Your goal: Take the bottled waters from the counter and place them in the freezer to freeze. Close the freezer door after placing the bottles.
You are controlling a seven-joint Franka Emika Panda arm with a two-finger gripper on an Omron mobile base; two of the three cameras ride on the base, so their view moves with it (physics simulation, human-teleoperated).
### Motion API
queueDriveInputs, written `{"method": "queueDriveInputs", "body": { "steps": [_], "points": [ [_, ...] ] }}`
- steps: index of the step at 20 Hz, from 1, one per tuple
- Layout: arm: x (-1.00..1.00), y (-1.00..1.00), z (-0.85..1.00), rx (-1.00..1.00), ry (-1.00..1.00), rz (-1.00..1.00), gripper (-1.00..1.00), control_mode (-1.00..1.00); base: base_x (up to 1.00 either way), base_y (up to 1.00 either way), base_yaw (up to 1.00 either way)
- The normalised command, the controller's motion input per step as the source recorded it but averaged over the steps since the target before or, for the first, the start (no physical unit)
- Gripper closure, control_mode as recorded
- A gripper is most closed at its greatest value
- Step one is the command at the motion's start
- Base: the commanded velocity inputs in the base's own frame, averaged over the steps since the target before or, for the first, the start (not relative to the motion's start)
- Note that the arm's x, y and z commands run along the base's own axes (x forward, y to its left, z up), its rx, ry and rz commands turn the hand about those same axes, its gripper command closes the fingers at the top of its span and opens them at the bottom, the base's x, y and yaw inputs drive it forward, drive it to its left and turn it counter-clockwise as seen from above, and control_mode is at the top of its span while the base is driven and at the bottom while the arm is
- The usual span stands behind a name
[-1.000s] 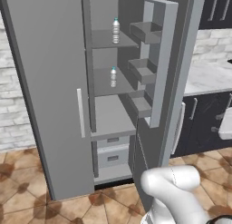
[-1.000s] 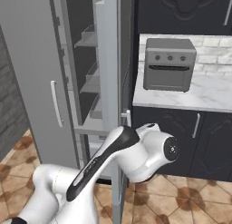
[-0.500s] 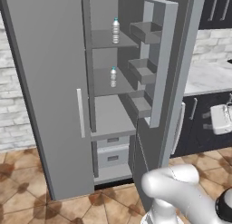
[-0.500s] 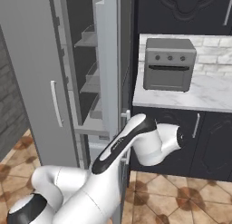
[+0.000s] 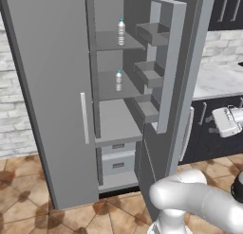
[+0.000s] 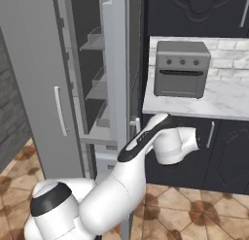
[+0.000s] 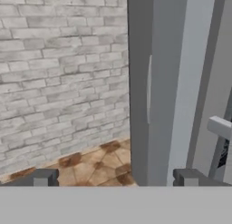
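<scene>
Two bottled waters stand inside the open freezer (image 5: 114, 119): one (image 5: 121, 31) on the upper shelf, the other (image 5: 118, 80) on the shelf below. The freezer door (image 5: 176, 81) is swung wide open, its inner racks facing the shelves. My white hand (image 5: 227, 122) hovers to the right of that door, on its outer side, in front of the dark cabinets under the counter (image 5: 217, 81). In the hand view my gripper (image 7: 115, 178) is open, its fingertips (image 7: 41, 177) far apart with nothing between them, facing a tall grey panel (image 7: 176, 82) close ahead.
A grey toaster oven (image 6: 182, 69) sits on the marble counter (image 6: 221, 102) right of the fridge. The wider fridge door (image 5: 52, 86) is shut. My arm (image 6: 146, 142) bends around the open door's edge. Brick wall (image 7: 59, 73) and tiled floor (image 7: 95, 166) lie beyond.
My arm has swung further right around the outer side of the open freezer door, and the hand has come further into the left base view. Bottles and door have not moved.
</scene>
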Motion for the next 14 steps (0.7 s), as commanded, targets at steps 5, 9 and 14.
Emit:
{"method": "queueDriveInputs", "body": {
  "steps": [5, 9, 14],
  "points": [
    [0.1, 0.18, -0.27, 0.0, 0.0, 0.03, -1.0, -1.0, 0.0, 0.0, 0.0],
    [0.2, 0.05, -0.12, 0.0, 0.0, 0.0, -1.0, -1.0, 0.0, 0.0, 0.0],
    [0.32, 0.02, -0.05, 0.0, 0.0, 0.0, -1.0, -1.0, 0.0, 0.0, 0.0]
  ]
}}
